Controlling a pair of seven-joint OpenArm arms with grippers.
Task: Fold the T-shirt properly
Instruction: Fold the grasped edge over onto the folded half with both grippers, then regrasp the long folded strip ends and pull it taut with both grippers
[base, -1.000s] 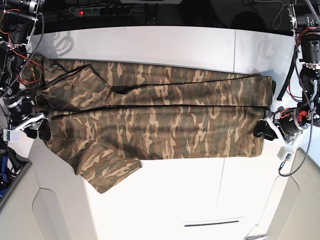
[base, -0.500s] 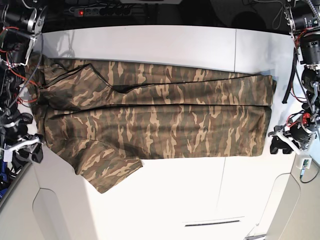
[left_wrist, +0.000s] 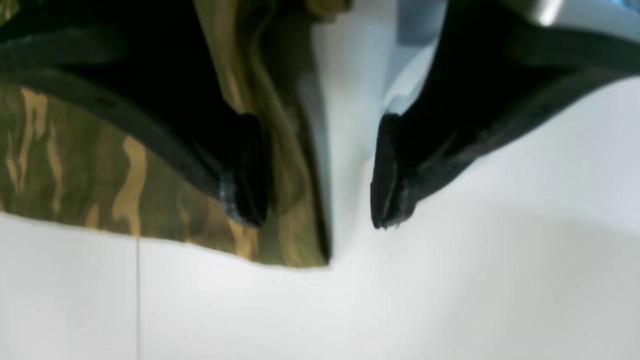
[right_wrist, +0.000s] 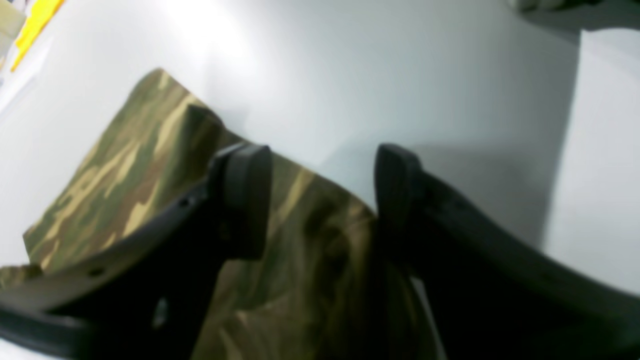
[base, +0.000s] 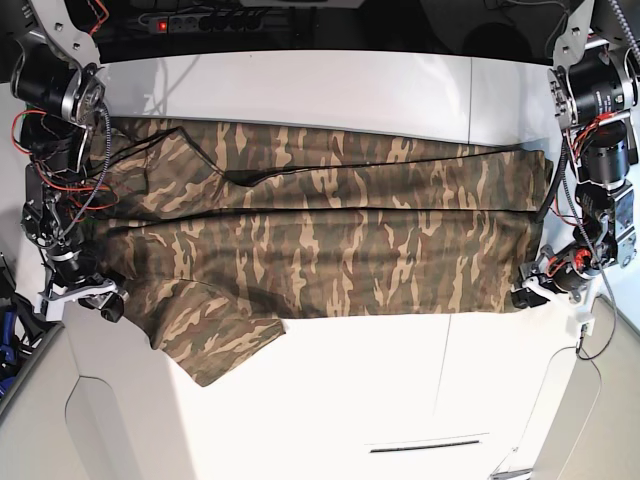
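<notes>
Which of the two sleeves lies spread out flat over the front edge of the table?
The sleeve near the right hand: it sticks out from the T-shirt. The other lies folded onto the body.

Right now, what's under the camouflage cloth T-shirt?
The white table shows bare around the camouflage cloth T-shirt, which lies flat on it. Whatever is beneath the folded layers is covered.

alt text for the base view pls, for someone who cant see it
A camouflage T-shirt lies spread across a white table, one sleeve trailing toward the near edge. An open gripper sits at each end: left gripper, right gripper.
</notes>
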